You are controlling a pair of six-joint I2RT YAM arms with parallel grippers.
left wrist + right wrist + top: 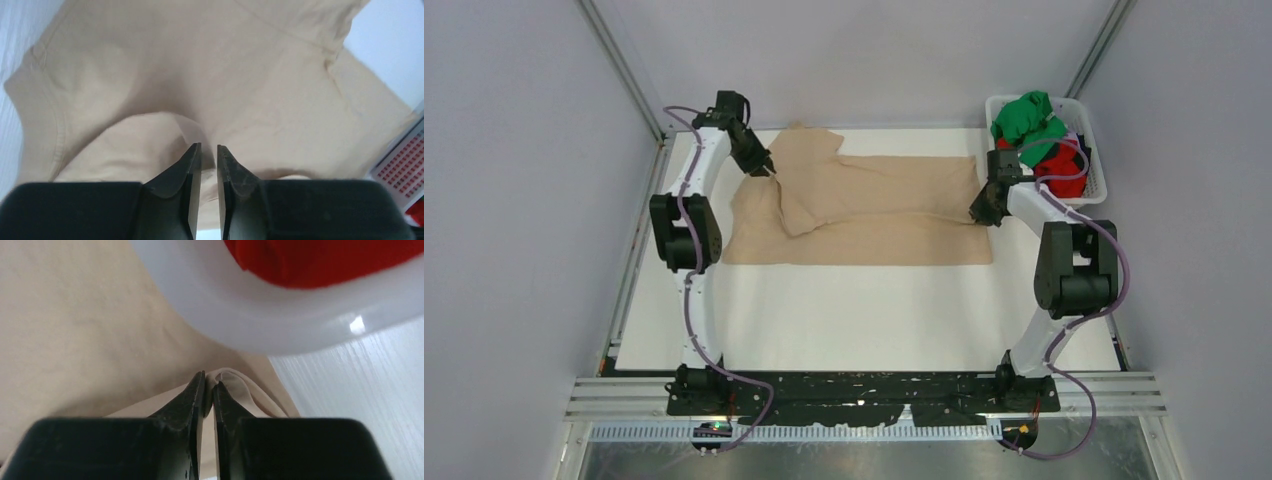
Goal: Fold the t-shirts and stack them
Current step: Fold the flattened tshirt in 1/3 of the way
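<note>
The left tool (767,168) is seen with its jaws drawn almost together, only a narrow slit being left between them. A raised ridge of cloth runs up to its tips in the left wrist view, but whether that cloth is pinched cannot be told. The right tool (977,214) is likewise nearly closed, with a doubled hem edge lying just beside its tips. Whether that hem is gripped cannot be told either.

Between the two tools the beige-tan cloth t-shirt (874,215) is spread on the white counter (844,320). Its long axis is laid left to right, across the line of the arms. The sleeve and collar end lies at the left tool, where a flap is turned over onto the body. The hem end lies at the right tool. Each arm is thus placed at its own end of the garment, and neither end is nearer to the other arm.

The coming fold is judged to turn on this crosswise lie: one end would be carried along the long axis towards the other.

Beyond the right tool, at the far right corner, the white plastic lattice basket (1096,150) stands just beside the hem. In it a bright green cloth t-shirt (1027,115) and a red cloth t-shirt (1064,170) are bundled, not yet folded.
</note>
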